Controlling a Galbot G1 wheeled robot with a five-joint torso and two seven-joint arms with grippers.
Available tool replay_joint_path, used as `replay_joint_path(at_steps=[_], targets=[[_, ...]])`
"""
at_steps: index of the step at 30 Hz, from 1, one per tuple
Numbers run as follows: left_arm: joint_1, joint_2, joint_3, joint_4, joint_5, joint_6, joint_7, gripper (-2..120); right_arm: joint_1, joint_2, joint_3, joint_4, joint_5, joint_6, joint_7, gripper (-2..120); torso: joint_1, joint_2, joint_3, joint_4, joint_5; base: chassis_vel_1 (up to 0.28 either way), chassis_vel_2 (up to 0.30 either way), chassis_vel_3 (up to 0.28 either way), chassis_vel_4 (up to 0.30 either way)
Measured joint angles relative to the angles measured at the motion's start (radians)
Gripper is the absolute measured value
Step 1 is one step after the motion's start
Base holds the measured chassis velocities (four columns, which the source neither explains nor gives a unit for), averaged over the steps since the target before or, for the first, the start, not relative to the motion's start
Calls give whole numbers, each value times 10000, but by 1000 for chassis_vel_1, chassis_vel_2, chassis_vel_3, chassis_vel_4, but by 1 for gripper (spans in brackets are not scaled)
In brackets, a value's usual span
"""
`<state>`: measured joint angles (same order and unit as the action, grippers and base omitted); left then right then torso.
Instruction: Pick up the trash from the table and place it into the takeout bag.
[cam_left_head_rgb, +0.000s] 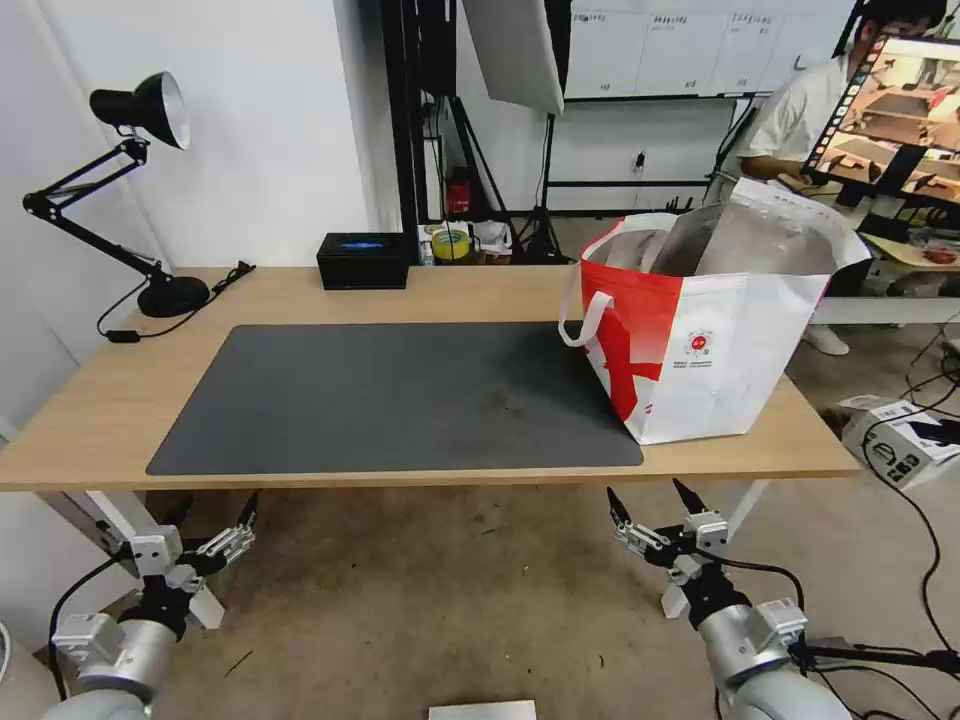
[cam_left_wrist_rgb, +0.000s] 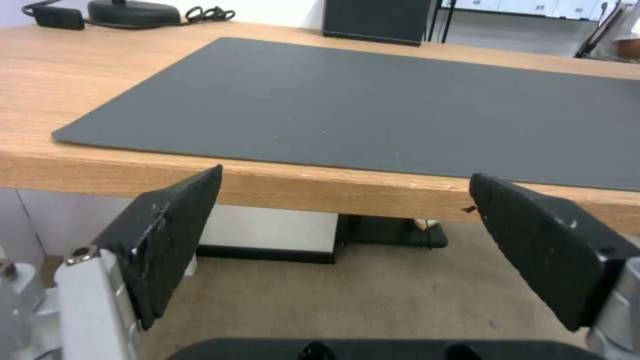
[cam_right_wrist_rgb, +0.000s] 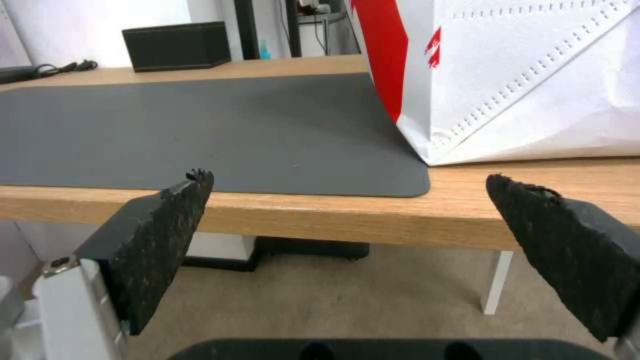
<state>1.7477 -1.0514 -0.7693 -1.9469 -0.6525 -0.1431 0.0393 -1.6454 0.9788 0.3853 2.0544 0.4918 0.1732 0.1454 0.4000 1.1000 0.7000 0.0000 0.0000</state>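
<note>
The takeout bag stands upright and open on the right end of the table, its corner on the dark grey mat. It is white and red with silver lining; its side fills part of the right wrist view. The trash is out of view; the mat's surface lies bare. My left gripper hangs open below the table's front edge on the left. My right gripper is open below the front edge, just in front of the bag. Nothing sits between either pair of fingers.
A black desk lamp with its cord stands at the back left, a black box at the back middle. On the floor to the right lie a cardboard box and cables. White table legs stand under the desktop.
</note>
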Motion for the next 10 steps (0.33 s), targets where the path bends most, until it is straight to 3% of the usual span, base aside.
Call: replay_joint_path(at_steps=[10], targets=[[-2,4,1,-1,-3,4,-3,100,1,0,0,0,0,0,0,100,0,0,0,0,0,0,0,0,0]])
